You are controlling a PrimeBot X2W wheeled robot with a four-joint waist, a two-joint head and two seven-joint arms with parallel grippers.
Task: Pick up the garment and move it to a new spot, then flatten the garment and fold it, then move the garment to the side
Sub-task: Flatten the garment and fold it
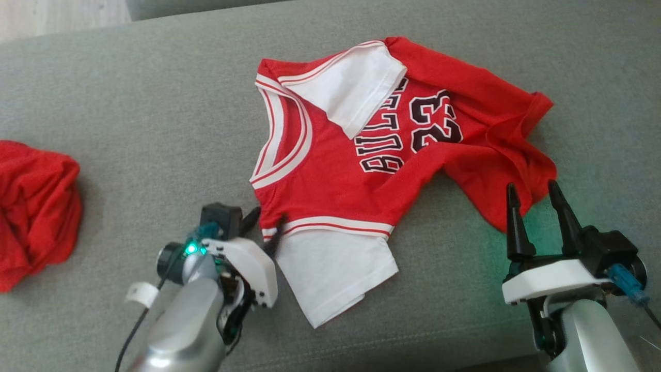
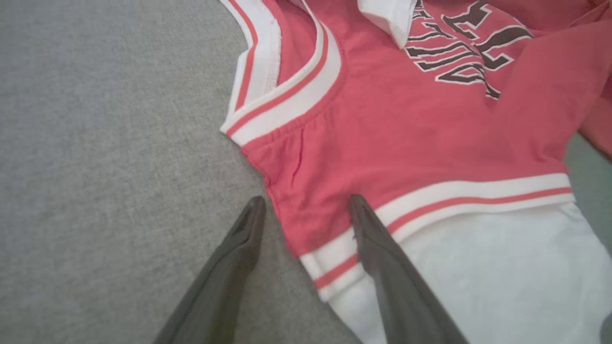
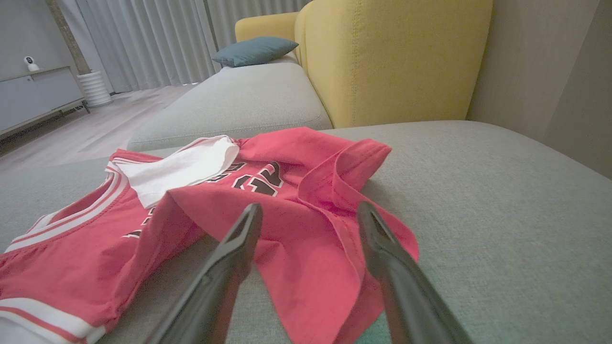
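Garment crumpled on grey sofa seat; red cloth at 9 o'clock. Yellow backrest, teal cushion, curtains beyond. Left gripper, right gripper spread, empty.

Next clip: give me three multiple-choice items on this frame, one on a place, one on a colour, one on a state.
1. Where is the left gripper?
A. at the jersey's near sleeve seam
B. over the number
C. on the loose red cloth

2. What colour are the sleeves?
A. black
B. white
C. yellow

3. How is the right gripper?
A. shut on the hem
B. shut, empty
C. open, empty

Key:
1 A: in the left wrist view its fingers straddle the jersey's edge at the striped seam.
2 B: both sleeves are plain white.
3 C: in the right wrist view its fingers are wide apart, gripping nothing.
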